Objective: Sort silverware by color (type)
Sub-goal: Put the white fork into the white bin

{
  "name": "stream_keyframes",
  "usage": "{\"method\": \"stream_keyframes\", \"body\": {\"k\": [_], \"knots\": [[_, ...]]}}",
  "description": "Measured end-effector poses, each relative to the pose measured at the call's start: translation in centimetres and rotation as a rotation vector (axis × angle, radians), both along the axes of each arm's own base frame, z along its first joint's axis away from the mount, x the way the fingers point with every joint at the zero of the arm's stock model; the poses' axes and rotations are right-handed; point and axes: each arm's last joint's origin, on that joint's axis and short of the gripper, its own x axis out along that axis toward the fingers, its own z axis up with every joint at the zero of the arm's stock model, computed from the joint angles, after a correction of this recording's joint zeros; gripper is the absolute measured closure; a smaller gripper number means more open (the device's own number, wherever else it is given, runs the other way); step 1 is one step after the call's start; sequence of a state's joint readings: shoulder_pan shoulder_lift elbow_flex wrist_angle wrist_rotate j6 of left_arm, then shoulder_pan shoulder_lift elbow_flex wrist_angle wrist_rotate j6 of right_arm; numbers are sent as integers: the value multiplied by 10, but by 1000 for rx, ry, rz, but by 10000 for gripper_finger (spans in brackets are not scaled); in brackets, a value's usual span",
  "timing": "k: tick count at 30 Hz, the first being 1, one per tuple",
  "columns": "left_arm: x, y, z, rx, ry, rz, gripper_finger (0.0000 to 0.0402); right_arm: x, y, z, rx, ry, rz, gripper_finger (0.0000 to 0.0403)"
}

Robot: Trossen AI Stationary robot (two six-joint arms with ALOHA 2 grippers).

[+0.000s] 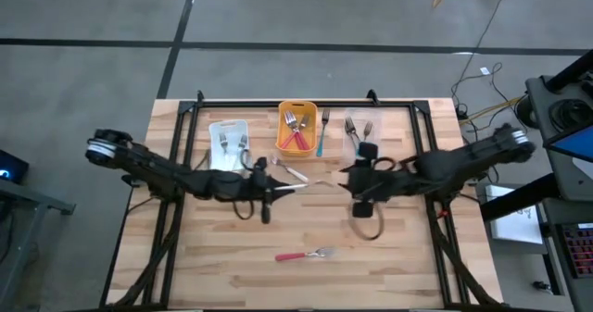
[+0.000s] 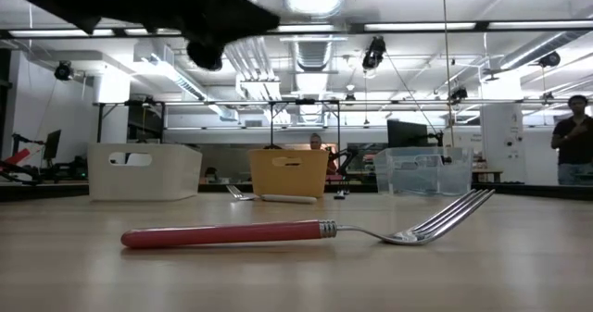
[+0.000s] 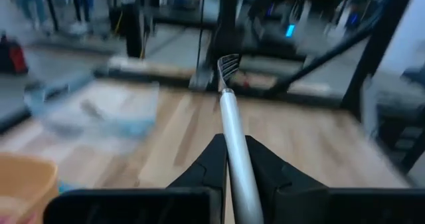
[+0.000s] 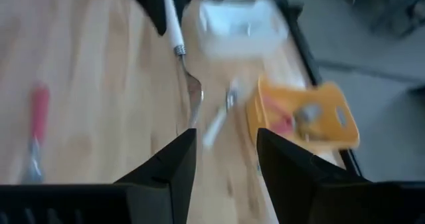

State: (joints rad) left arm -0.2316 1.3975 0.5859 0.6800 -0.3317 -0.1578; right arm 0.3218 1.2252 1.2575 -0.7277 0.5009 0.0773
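White-handled fork (image 3: 230, 127) pinched in my left gripper (image 3: 230, 159), mid-table, waiting to go to its bin.

My left fingers are clamped on the handle, tines pointing away toward my right arm. My right gripper (image 4: 226, 154) hovers near the fork's head with its fingers apart and nothing between them. As I read it, next I carry this fork over to the white bin (image 1: 228, 136). The red-handled fork (image 1: 304, 255) lies alone near the front edge, well apart from both of my grippers.
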Motion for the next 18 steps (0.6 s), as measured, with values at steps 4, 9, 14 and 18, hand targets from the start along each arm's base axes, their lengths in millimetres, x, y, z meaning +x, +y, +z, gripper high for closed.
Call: {"method": "stream_keyframes", "body": {"k": [4,9,14,18], "knots": [[-18,1,13,26,-143,-14,390,-20,-7,-11,50,-250,23,254],[-28,3,24,67,-266,-13,390,-27,-10,-45,101,-573,41,254],[-30,3,29,88,-330,-6,390,-23,-10,-75,97,-862,49,254],[-26,2,31,94,-350,-4,390,-12,-10,-87,90,-998,75,254]]}}
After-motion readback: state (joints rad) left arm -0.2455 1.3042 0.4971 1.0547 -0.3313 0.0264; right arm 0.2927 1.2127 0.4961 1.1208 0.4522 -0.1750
